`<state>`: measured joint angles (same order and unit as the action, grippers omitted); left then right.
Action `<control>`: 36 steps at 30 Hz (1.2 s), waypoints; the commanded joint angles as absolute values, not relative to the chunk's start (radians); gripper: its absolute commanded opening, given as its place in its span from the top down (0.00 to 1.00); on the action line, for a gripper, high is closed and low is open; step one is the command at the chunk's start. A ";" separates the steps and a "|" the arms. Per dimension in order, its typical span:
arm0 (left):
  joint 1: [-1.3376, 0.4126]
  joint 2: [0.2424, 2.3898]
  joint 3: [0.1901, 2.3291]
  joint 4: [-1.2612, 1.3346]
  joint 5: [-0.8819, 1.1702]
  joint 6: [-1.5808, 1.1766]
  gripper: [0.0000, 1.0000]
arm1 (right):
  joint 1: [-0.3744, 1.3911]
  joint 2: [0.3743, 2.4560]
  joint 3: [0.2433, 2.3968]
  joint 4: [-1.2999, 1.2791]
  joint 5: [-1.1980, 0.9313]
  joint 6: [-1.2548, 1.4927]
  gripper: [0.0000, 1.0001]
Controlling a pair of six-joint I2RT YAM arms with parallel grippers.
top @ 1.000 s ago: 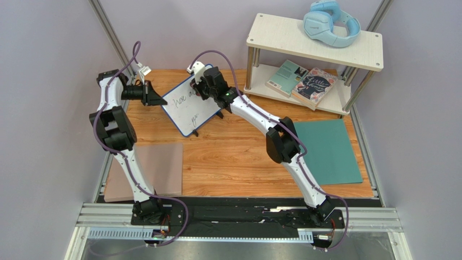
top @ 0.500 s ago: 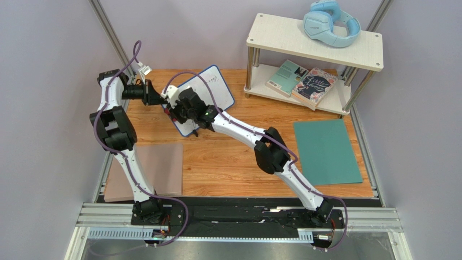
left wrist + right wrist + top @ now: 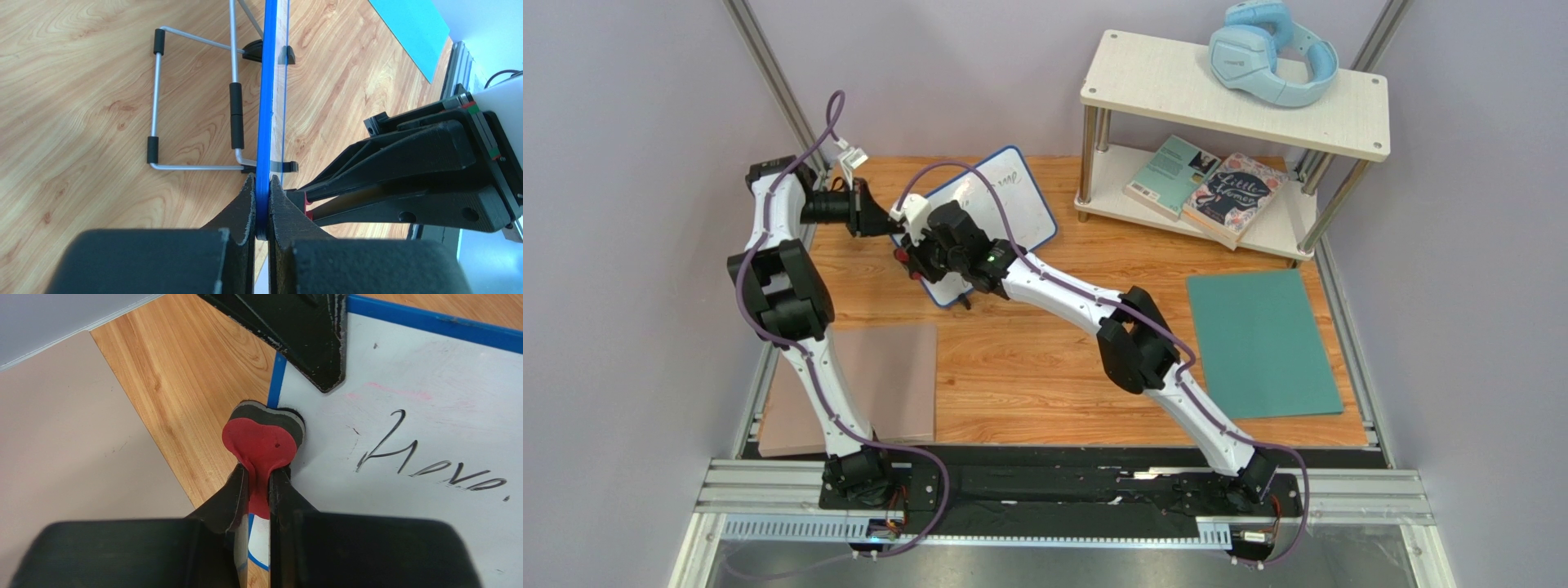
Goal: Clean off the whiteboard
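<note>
The whiteboard (image 3: pixel 1005 196) stands tilted on its wire stand at the back left of the wooden table, with black handwriting (image 3: pixel 430 460) on it. My left gripper (image 3: pixel 889 226) is shut on the board's blue frame (image 3: pixel 263 196) at its left edge. My right gripper (image 3: pixel 923 254) is shut on a red eraser (image 3: pixel 263 440) with a dark pad. The eraser is pressed on the board's lower left part, next to the left gripper's fingers (image 3: pixel 307 331). The board (image 3: pixel 423 398) is wiped around the eraser. In the top view the right wrist hides the board's lower left.
A two-tier white shelf (image 3: pixel 1161 80) stands at the back right, with blue headphones (image 3: pixel 1271 52) on top and two books (image 3: pixel 1208 186) below. A teal mat (image 3: pixel 1259 343) lies at the right and a pinkish-brown mat (image 3: pixel 879 380) at the front left.
My right gripper has swept the eraser from the board's upper right to its lower left, then slowed down. The left gripper has kept its hold on the frame.
</note>
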<state>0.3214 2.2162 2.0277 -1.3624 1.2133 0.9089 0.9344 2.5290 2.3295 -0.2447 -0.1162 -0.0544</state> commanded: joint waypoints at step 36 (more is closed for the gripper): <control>0.288 2.158 1.977 -1.681 1.120 1.045 1.00 | 0.586 2.560 2.425 -0.226 0.092 0.064 1.00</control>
